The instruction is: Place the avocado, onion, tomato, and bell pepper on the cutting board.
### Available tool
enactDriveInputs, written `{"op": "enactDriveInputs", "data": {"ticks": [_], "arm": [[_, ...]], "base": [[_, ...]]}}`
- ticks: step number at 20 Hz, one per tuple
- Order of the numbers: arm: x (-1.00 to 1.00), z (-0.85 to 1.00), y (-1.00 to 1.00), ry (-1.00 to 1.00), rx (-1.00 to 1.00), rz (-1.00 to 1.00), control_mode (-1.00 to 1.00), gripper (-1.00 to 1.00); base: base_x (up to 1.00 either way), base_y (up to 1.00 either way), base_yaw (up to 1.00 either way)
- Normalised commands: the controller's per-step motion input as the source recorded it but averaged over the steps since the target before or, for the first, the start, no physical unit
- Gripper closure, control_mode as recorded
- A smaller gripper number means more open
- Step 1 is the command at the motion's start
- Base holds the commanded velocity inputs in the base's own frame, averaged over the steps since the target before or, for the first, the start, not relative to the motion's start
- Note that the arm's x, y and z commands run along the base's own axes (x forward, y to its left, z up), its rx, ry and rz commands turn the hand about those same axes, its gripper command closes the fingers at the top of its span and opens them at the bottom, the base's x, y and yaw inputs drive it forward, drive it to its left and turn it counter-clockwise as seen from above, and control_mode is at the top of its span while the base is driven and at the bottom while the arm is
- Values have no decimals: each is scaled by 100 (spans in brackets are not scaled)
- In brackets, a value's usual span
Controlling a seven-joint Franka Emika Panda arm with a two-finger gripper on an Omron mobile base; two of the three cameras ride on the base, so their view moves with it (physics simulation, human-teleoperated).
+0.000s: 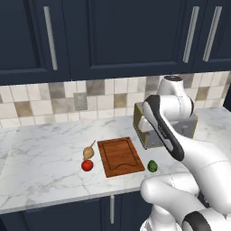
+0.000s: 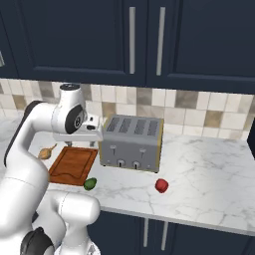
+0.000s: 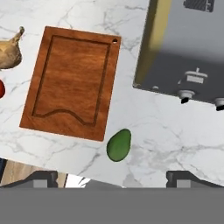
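The end effector (image 3: 112,177) hangs high above the worktop (image 1: 45,153), fingers spread and empty. The cutting board (image 1: 120,156) is bare. The avocado (image 3: 119,145) lies just beside the board's corner, close to the worktop's front edge; a clumsy descent could nudge the glossy fruit off it. The onion (image 1: 89,151) and tomato (image 1: 87,165) sit together at the board's other side, so grabbing one may roll the other. The bell pepper (image 2: 161,186) lies well apart, past the toaster (image 2: 131,141), which the arm could clip.
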Motion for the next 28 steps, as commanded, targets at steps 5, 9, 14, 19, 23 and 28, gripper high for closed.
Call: {"op": "enactDriveInputs", "data": {"ticks": [5, 9, 14, 19, 23, 28], "arm": [[0, -52, 0, 2, 0, 4, -100, -100], [0, -50, 0, 0, 0, 6, -100, -100], [-6, -59, -1, 0, 0, 4, -100, -100], [-4, -82, -13, 2, 0, 0, -100, -100], [20, -67, -17, 4, 1, -10, -100, -100], [40, -49, 0, 2, 0, -19, -100, -100]], "base": [[0, 0, 0], [0, 0, 0], [0, 0, 0], [0, 0, 0], [0, 0, 0], [0, 0, 0]]}}
